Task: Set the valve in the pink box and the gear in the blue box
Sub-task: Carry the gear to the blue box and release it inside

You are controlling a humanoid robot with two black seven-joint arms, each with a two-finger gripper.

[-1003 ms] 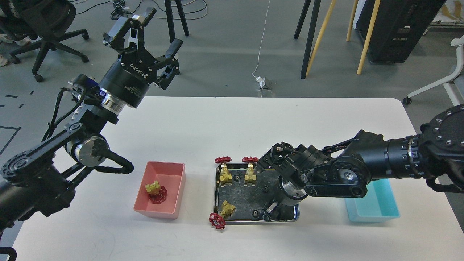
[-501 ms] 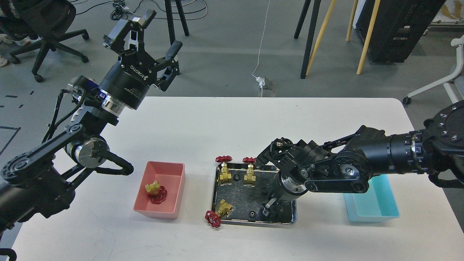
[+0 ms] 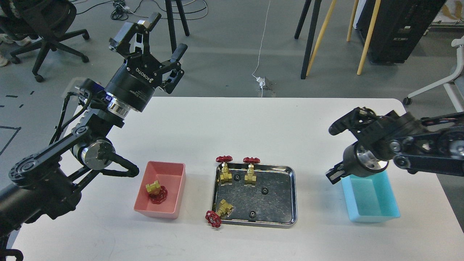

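Observation:
One valve [image 3: 156, 192] lies in the pink box [image 3: 174, 210]. Three more valves are at the steel tray [image 3: 294, 195]: two upright at its back left [image 3: 224, 171] [image 3: 251, 173], one on its side at the front left [image 3: 219, 214] with its red wheel over the rim. Three black gears [image 3: 237, 177] [image 3: 265, 190] [image 3: 251, 214] lie in the tray. The blue box [image 3: 373, 214] stands to the right and looks empty. My right gripper [image 3: 332, 175] hangs just above the blue box's back-left corner; its dark fingers cannot be told apart. My left gripper [image 3: 164, 36] is open and empty, raised beyond the table's back-left edge.
The white table [image 3: 232, 127] carries the two boxes and the tray in a row near its front. Chairs, easel legs and cables stand on the floor behind the table.
My right arm has lifted out of the tray and swung right to the blue box's left end. The tray slid slightly left. My left arm has shifted a little.

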